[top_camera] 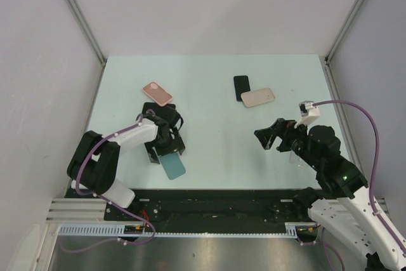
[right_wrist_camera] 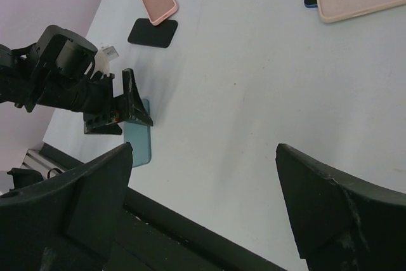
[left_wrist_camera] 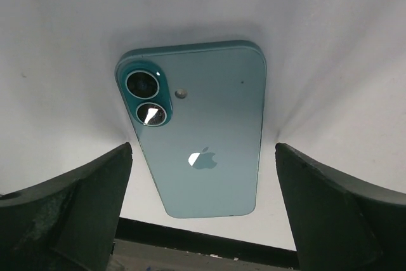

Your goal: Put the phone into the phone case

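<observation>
A teal phone [left_wrist_camera: 200, 138] lies back up, camera lenses showing, on the pale table near its front edge [top_camera: 172, 166]. My left gripper [top_camera: 166, 147] hovers just over it, open, its fingers standing either side of the phone's lower end without touching it [left_wrist_camera: 203, 152]. A pink phone case [top_camera: 157, 93] lies behind the left arm, and a beige phone case [top_camera: 257, 97] lies at the back right beside a black phone [top_camera: 241, 87]. My right gripper [top_camera: 271, 134] hangs open and holds nothing above the right half of the table [right_wrist_camera: 203, 150].
A flat black item [right_wrist_camera: 153, 33] lies next to the pink case [right_wrist_camera: 159, 1], partly under my left arm in the top view. The table's dark front rail [left_wrist_camera: 209, 245] runs just past the teal phone. Grey walls enclose the table.
</observation>
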### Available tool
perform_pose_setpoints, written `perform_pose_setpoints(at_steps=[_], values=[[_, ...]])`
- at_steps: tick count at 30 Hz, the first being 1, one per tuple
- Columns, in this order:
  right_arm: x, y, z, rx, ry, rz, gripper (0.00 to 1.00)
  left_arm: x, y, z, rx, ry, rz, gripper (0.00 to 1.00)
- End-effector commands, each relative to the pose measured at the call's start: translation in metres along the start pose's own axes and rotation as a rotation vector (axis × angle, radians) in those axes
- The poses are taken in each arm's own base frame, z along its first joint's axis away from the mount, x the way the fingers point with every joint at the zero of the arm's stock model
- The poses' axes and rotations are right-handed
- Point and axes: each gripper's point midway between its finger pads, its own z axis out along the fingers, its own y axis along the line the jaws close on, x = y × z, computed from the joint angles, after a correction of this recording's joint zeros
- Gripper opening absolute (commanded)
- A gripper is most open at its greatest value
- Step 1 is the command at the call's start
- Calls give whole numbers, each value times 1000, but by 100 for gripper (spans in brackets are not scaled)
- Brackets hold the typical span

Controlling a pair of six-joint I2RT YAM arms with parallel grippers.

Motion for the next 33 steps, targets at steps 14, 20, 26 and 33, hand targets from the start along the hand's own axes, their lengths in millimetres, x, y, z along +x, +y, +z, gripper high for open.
perform_pose_setpoints(at_steps=[14,20,26,33], values=[[7,-7,1,21,6,21,99,3,13,10,-68,-13,-15,86],[15,0,5,-17,34,51,99,4,7,6,-31,-8,4,72],[40,8,20,-86,118,111,98,7,-13,-10,130,-12,24,62],[83,28,53,-172,215,248,93,19,-49,-25,395,18,25,56]])
